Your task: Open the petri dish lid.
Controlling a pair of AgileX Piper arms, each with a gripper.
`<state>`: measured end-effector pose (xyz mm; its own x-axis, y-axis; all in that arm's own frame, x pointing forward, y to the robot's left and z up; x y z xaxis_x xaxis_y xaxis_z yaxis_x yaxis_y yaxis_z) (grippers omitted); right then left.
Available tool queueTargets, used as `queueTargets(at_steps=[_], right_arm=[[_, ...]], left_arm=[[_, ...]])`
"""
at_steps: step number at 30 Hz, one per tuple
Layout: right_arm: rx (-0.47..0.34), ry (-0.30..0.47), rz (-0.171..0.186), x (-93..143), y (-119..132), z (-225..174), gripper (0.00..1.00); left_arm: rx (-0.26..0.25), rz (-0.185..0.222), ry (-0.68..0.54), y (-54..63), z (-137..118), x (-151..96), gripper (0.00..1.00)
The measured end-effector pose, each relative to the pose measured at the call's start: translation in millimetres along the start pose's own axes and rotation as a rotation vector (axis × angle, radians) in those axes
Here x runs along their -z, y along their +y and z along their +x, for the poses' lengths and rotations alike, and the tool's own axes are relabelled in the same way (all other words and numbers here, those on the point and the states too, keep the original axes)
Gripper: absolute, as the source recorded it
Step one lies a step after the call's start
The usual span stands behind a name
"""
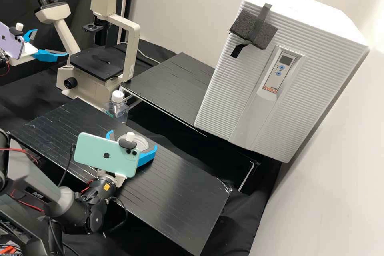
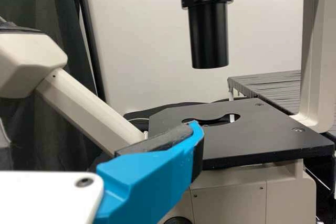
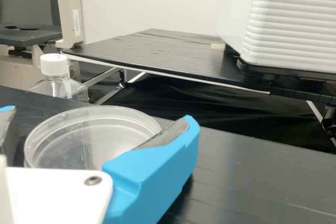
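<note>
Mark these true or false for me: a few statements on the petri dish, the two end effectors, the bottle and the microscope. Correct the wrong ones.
1. The clear, round plastic petri dish sits between the blue fingers of the right arm's white end effector. True.
2. The left arm's white end effector has its blue fingers pressed together. False: they stand apart.
3. A mint-green phone is mounted on the right arm. True.
4. The dish lies on the microscope's stage. False: it is on the long black board.
5. The clear plastic bottle wears a white cap. True.
</note>
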<state>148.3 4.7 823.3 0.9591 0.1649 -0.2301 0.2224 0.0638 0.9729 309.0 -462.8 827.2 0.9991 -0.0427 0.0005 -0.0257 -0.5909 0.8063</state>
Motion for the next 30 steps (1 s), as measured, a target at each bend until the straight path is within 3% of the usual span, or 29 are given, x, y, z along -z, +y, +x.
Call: queueTargets(at_steps=[13, 30], right_arm=[[-0.008, 0.001, 0.021, -0.7, 0.1, 1.7, 0.00], [-0.016, 0.030, 0.003, 9.3, 1.5, -2.1, 0.00]], left_arm=[[0.000, 0.000, 0.000, 0.0, 0.0, 0.0, 1.00], [0.000, 0.000, 0.000, 0.0, 0.0, 0.0, 1.00]])
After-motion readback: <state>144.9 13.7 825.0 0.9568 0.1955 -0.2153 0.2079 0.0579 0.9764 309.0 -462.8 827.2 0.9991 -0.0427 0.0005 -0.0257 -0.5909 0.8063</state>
